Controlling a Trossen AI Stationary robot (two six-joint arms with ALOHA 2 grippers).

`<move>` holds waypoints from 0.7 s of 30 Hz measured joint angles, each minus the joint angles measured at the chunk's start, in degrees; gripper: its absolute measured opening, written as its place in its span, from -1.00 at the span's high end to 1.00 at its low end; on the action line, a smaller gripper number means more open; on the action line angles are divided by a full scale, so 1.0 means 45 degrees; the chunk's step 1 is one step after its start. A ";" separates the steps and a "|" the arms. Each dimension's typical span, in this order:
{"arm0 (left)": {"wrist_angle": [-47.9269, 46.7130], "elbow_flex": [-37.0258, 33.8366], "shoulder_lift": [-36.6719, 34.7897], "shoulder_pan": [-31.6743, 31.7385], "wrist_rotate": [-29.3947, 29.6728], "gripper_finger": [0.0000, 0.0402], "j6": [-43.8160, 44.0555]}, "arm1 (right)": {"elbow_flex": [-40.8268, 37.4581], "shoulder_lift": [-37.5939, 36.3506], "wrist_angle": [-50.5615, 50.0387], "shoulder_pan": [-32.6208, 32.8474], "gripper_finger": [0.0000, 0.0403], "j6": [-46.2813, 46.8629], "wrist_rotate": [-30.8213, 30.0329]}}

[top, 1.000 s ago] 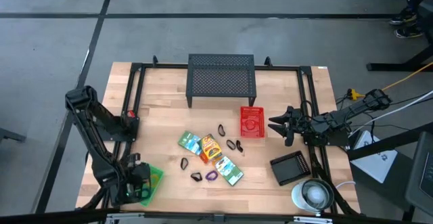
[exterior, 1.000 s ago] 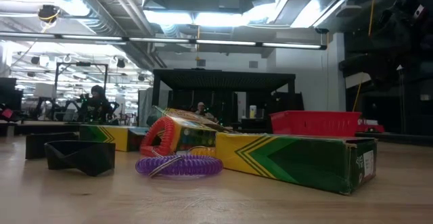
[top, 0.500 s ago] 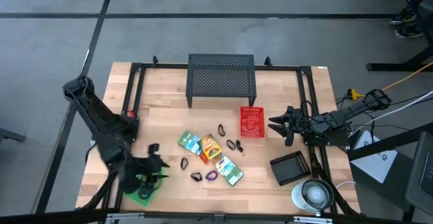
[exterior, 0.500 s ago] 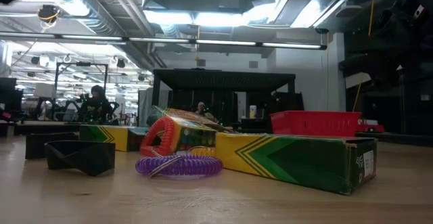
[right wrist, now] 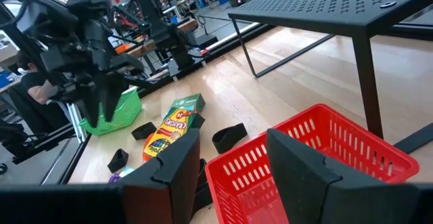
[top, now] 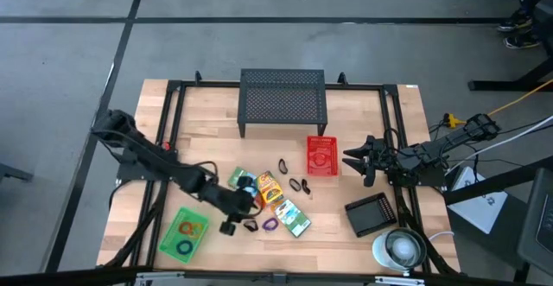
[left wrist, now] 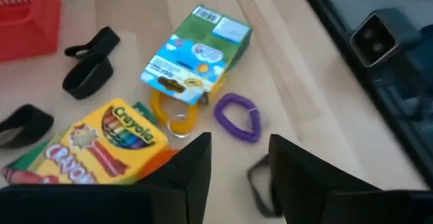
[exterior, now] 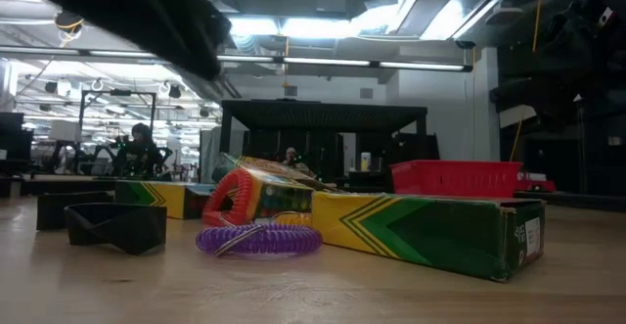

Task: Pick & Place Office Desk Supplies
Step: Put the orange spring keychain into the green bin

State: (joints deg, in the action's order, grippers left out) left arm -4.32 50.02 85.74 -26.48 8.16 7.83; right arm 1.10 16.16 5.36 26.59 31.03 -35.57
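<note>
The office desk supplies lie in a pile mid-table: printed packets (top: 244, 182) (top: 270, 187) (top: 294, 219), black clips (top: 298, 184), a purple loop (top: 270, 225). In the left wrist view I see a green-blue packet (left wrist: 196, 55), a Crayola packet (left wrist: 95, 146), a yellow loop (left wrist: 172, 116) and a purple loop (left wrist: 238, 116). My left gripper (top: 233, 217) (left wrist: 240, 166) hovers open at the pile's near left side, a black clip (left wrist: 260, 183) on the wood below its fingers. My right gripper (top: 356, 161) (right wrist: 237, 176) waits open beside the red basket (top: 321, 155).
A green basket (top: 184, 234) holding loops sits near the front left. A black mesh stand (top: 282, 100) is at the back, with a black tray (top: 371, 212) and a round white object (top: 397, 250) at the front right. A black frame rail (top: 169, 122) borders the table.
My left gripper has swung from over the green basket toward the table's right, to the near left side of the pile, rolling as it went. The green basket now shows uncovered with its loops. The right arm has kept still.
</note>
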 joint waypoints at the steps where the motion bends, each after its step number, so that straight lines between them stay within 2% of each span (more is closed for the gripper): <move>1: 0.0016 0.0000 0.0168 0.0145 0.0113 0.29 -0.0292 | 0.0000 0.0000 -0.0012 0.0002 0.14 0.0000 0.0000; 5: -0.0099 0.0000 0.0825 0.0639 0.0442 0.29 -0.0985 | 0.0000 0.0000 -0.0049 0.0000 0.14 -0.0002 0.0000; 11: -0.0339 0.0000 0.1980 0.1252 0.0102 0.29 -0.0307 | 0.0000 0.0000 -0.0071 0.0000 0.14 -0.0007 0.0000; 17: -0.0720 0.0000 0.2684 0.1651 0.1556 0.29 0.0376 | 0.0000 0.0000 -0.0072 0.0000 0.14 -0.0026 0.0000; 21: -0.0707 0.0000 0.2647 0.1823 0.1544 0.29 0.0400 | 0.0000 0.0000 -0.0191 0.0005 0.14 -0.0026 0.0000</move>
State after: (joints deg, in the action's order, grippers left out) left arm -7.50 50.02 97.66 -18.27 15.11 9.63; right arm 1.10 16.16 4.50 26.61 30.92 -35.57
